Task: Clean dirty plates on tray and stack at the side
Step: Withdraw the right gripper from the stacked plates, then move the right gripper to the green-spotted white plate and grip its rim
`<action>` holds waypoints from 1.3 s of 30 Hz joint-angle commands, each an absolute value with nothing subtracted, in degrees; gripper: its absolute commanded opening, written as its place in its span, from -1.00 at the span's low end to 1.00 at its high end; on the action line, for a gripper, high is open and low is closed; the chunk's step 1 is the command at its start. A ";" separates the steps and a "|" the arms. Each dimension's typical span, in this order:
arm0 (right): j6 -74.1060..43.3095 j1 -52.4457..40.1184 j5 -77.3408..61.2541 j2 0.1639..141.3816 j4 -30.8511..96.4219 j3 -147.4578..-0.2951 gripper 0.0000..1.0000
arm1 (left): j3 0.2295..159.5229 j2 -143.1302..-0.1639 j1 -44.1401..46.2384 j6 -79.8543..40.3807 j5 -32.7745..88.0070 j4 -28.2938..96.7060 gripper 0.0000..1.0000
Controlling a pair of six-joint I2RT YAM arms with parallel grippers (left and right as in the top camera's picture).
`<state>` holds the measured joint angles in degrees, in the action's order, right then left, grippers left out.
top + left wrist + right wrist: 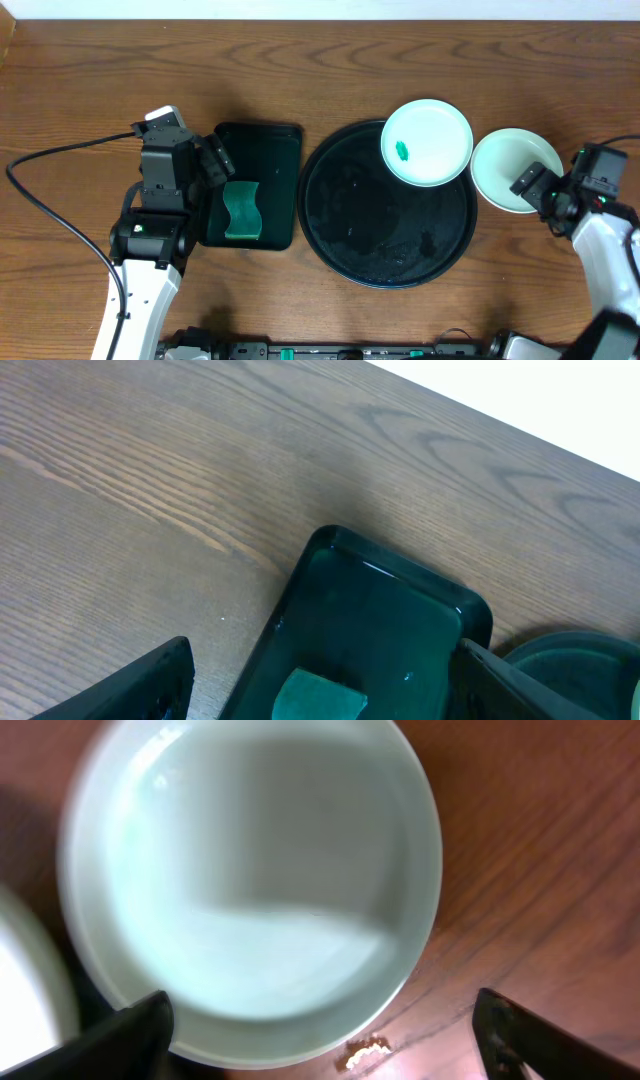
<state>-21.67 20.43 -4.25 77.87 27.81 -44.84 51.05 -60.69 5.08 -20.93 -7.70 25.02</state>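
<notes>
A white plate (427,142) with a small green smear lies on the upper right of the round black tray (350,220), overhanging its rim. A pale mint-green plate (513,168) sits on the table to the tray's right and fills the right wrist view (250,880). A second mint plate does not show separately. My right gripper (540,195) is open and empty just above this plate's near edge (322,1000). My left gripper (220,165) is open and empty over the rectangular tray, above a green sponge (320,698).
The smaller rectangular black tray (255,140) stands left of the round tray and holds the green sponge (241,212). Its rim shows in the left wrist view (330,540). A black cable (50,160) runs across the table's left side.
</notes>
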 commanded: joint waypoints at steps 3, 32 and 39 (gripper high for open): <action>-14.17 18.31 -7.18 72.60 29.19 -45.58 0.18 | 51.99 -60.66 4.89 -20.58 -8.62 24.80 0.64; 0.27 -0.97 -0.23 84.31 9.41 -45.58 -0.23 | 51.99 -60.66 4.89 -20.58 -8.62 24.80 0.63; 4.82 -0.97 -1.45 87.50 1.78 -45.58 -0.14 | 51.99 -60.66 4.89 -20.58 -8.62 24.80 0.63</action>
